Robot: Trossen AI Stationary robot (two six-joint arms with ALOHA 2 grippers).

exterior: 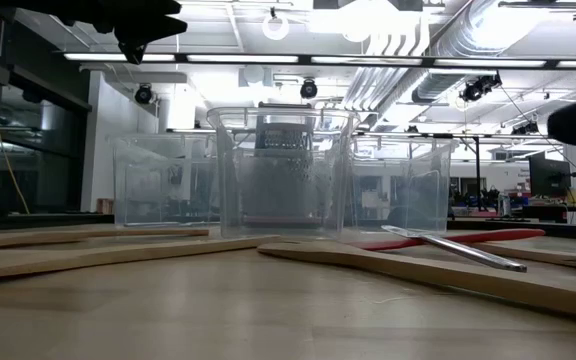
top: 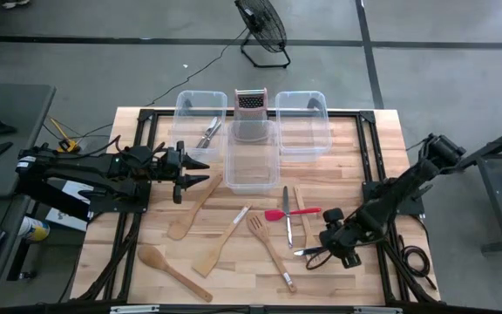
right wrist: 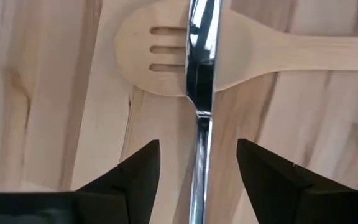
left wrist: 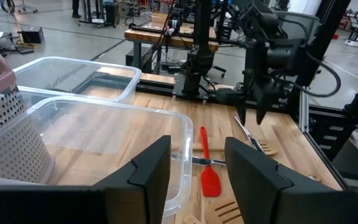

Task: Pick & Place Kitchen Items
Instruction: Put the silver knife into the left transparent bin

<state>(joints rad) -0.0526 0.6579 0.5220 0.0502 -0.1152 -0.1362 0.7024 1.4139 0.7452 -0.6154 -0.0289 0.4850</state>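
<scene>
Several wooden utensils lie flat on the table: a spatula, a spoon, a second spatula and a slotted fork. A red-headed spatula and a silver knife lie crossed. My right gripper is open and points down over a silver utensil. That utensil lies across a wooden fork's head, and one finger stands on each side of it, with a gap to both. My left gripper is open and empty, raised at the table's left and pointing toward the bins.
Three clear bins stand at the far side: the left one holds silver utensils; the middle and right show nothing inside. A metal grater stands between them. Black frame rails border the table.
</scene>
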